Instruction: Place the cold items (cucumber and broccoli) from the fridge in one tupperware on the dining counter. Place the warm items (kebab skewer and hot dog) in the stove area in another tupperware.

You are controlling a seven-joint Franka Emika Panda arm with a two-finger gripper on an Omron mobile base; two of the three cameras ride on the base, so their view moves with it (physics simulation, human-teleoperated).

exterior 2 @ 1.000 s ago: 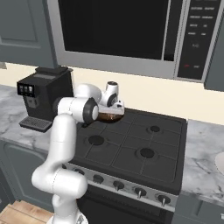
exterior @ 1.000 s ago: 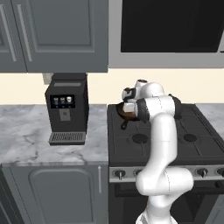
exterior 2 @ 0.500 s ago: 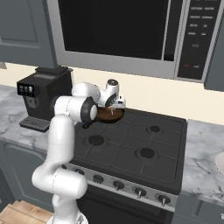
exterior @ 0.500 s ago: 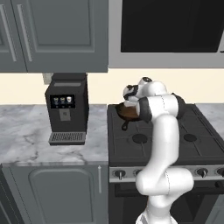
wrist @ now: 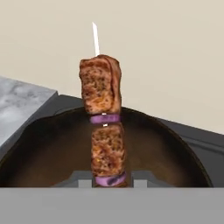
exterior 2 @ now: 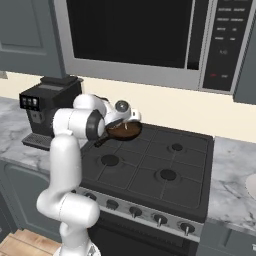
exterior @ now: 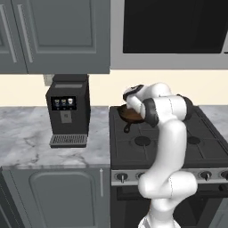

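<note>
The kebab skewer (wrist: 104,131) stands upright over the dark pan (wrist: 166,153). The pincer (wrist: 107,180) holds it tight at its lower end, on the stove (exterior 2: 150,170)

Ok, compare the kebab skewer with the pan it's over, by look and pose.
The kebab skewer is slim and stands on end, chunks of browned meat and purple onion on a pale stick; the pan is wide, round, dark and lies flat on the stove. The skewer sits between the gripper tips; the pan is ungripped. Both are brownish.
</note>
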